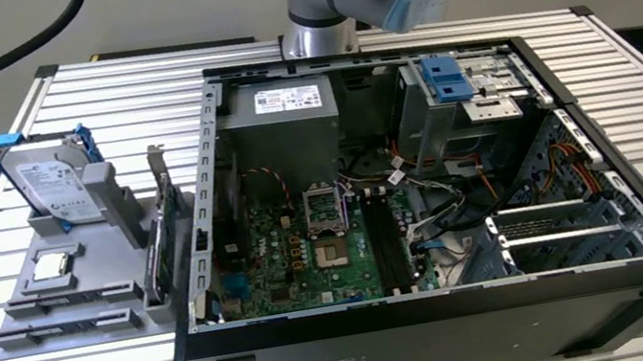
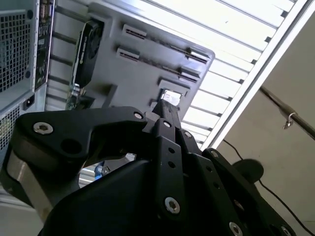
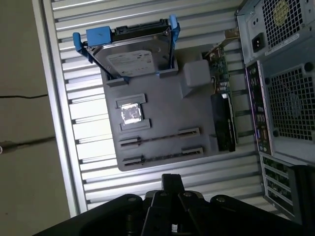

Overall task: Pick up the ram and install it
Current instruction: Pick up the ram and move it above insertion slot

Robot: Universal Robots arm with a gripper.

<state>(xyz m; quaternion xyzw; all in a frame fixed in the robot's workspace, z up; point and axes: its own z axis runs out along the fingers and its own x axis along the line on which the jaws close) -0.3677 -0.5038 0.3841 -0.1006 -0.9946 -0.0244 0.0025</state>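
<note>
While the gripper (image 3: 172,181) hangs above the slatted table (image 3: 91,132), near the gray parts tray (image 3: 167,113) but apart from it, its jaws look pinched together with nothing between them. The ram (image 3: 160,138), as far as I can tell, is the thin dark strip standing on edge between the tray's slotted holders, just beside the silver processor chip (image 3: 132,112); not certain. A hard drive in a blue caddy (image 3: 133,59) and an expansion card (image 3: 224,113) sit on the same tray. The open PC case (image 1: 450,335) stands beside the tray. Black memory slots (image 1: 385,250) run along the motherboard (image 1: 286,244), with loose cables (image 1: 430,212) just beside them.

Risks, my read:
- An edge-on stick gives little to grip, so an off-centre pinch could tilt it or jam it in the holders.
- The gripper could clip the chip.
- The cables could snag near the slots.
- A misaligned push could stress the board.
</note>
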